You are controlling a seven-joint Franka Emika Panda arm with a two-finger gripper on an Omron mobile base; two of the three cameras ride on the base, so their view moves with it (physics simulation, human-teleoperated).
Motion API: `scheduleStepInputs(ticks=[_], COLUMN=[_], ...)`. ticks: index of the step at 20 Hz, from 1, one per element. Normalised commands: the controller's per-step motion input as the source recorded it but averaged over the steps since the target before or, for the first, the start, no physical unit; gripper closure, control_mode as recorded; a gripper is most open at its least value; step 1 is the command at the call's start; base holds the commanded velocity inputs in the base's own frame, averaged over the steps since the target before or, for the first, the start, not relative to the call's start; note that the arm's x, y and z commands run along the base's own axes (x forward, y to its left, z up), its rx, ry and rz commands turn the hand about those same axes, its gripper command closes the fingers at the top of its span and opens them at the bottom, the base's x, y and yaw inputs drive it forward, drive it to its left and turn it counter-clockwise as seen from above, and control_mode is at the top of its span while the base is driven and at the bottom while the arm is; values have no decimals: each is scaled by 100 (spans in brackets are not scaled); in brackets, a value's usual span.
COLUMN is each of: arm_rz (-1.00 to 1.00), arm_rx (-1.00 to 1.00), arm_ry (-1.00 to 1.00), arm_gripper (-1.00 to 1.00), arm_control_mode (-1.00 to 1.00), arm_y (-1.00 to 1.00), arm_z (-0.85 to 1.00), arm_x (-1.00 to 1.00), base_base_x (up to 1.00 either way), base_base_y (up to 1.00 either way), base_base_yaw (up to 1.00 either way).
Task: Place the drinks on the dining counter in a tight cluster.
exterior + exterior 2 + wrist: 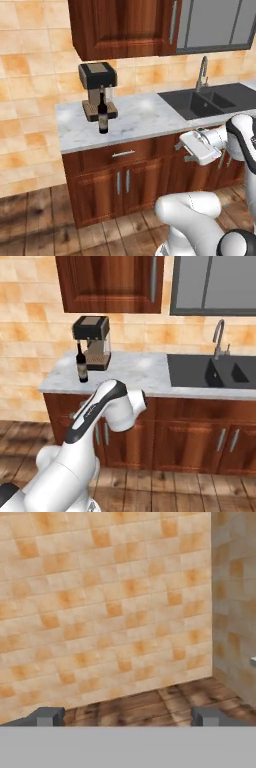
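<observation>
You have the wine bottle standing upright on the marble surface, left of centre in the left base view, just in front of the coffee machine and close to the surface's front edge. In the right base view the same bottle sits in the upper left part of the frame, to the left of the coffee machine, with the dark sink and its faucet far off toward the right. Your gripper shows at the right side of the left base view, below the level of the surface and in front of the wooden cabinet doors, well apart from the bottle and lower right of it. In the hand view the fingers stand wide apart at the bottom corners with nothing between them, facing a tan tiled wall and a strip of wooden floor.
</observation>
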Motion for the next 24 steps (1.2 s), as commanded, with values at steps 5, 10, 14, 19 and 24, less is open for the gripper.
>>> scheduleStepInputs(ticks=[5, 10, 14, 19, 24], arm_rz=[0, 0, 0, 0, 0], arm_rx=[0, 0, 0, 0, 0], arm_ry=[0, 0, 0, 0, 0], arm_gripper=[-100, -100, -100, -100, -100], arm_control_mode=[100, 100, 100, 100, 100], arm_y=[0, 0, 0, 0, 0], arm_z=[0, 0, 0, 0, 0], arm_x=[0, 0, 0, 0, 0], base_base_x=[64, 58, 62, 57, 53], base_base_y=[46, 58, 48, 14, 7], base_base_yaw=[0, 0, 2, 1, 3])
